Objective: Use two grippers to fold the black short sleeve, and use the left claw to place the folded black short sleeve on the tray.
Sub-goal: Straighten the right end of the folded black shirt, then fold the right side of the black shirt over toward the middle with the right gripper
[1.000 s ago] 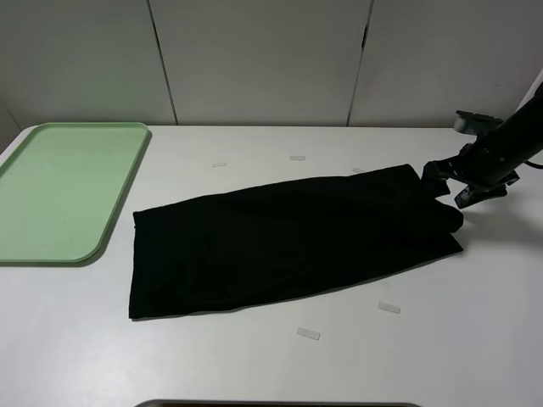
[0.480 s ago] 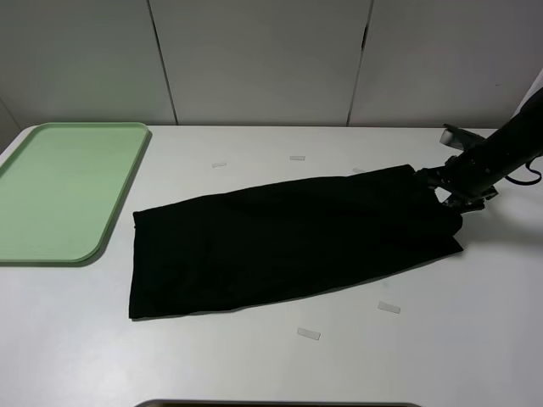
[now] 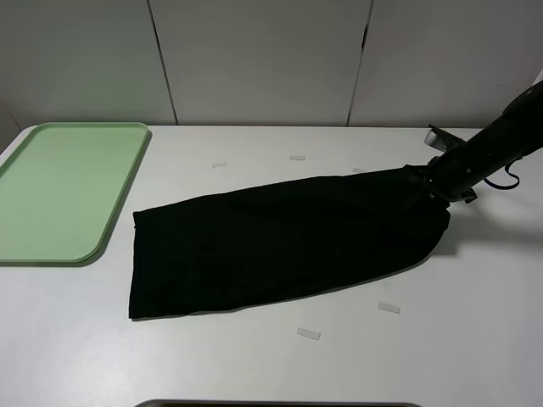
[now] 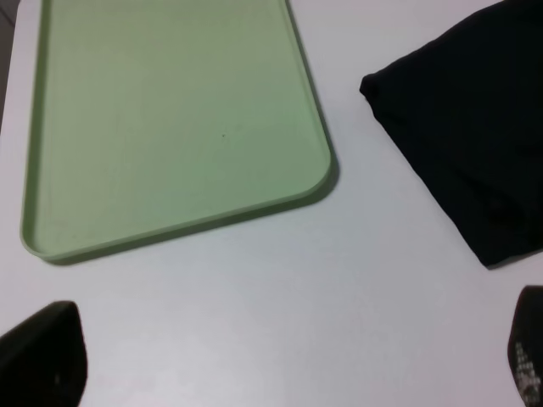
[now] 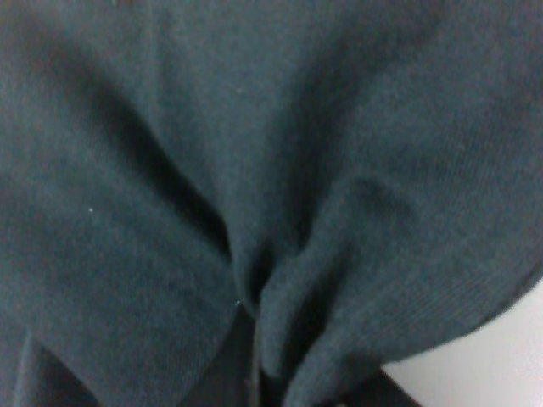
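The black short sleeve (image 3: 280, 242), folded into a long band, is being supported by the white worktop (image 3: 254, 365). Its long axis is running from the near left, just beside the pale green tray (image 3: 59, 195) but wholly outside it, to the far right. That far-right end is apparently being pinched by the closed right pincer (image 3: 434, 186), where the cloth is being gathered into folds. The left pincer (image 4: 284, 356) is being held wide open over the worktop near the tray.
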Action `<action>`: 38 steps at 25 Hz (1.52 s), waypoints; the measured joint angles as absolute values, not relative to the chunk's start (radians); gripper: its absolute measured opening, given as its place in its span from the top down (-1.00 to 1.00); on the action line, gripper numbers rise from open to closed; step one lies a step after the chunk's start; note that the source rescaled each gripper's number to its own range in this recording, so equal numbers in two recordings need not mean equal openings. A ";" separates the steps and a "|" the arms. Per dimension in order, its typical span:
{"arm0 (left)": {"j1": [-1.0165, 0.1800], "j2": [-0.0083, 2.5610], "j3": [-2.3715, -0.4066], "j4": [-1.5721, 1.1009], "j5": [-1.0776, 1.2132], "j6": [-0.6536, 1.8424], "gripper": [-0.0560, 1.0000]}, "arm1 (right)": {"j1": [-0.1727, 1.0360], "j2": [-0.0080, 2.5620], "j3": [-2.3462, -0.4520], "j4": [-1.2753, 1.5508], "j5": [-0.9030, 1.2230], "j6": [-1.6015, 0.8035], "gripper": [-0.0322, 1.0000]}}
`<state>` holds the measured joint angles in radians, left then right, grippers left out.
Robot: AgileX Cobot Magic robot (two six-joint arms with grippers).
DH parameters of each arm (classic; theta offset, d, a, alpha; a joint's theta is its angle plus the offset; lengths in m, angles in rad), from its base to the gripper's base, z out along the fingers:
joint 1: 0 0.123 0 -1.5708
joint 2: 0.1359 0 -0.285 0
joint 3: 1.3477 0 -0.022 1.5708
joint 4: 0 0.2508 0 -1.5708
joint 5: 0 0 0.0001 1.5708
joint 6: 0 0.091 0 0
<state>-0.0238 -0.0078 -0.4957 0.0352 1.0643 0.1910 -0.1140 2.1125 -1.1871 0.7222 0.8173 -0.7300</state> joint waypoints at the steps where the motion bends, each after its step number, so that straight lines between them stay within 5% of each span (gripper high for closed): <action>1: -0.024 -0.008 -0.496 0.035 1.064 0.191 -1.00 | -0.109 2.113 -1.187 0.715 0.813 -0.730 0.78; 9: -0.024 -0.008 -0.496 0.035 1.065 0.191 -1.00 | -0.048 2.075 -1.189 0.496 0.768 -0.615 0.78; 22: -0.024 -0.008 -0.496 0.035 1.066 0.191 -1.00 | 0.027 1.917 -1.188 -0.282 0.621 0.206 0.78; 38: -0.024 -0.008 -0.496 0.035 1.066 0.191 -1.00 | 0.296 1.916 -1.184 -0.300 0.685 0.273 0.78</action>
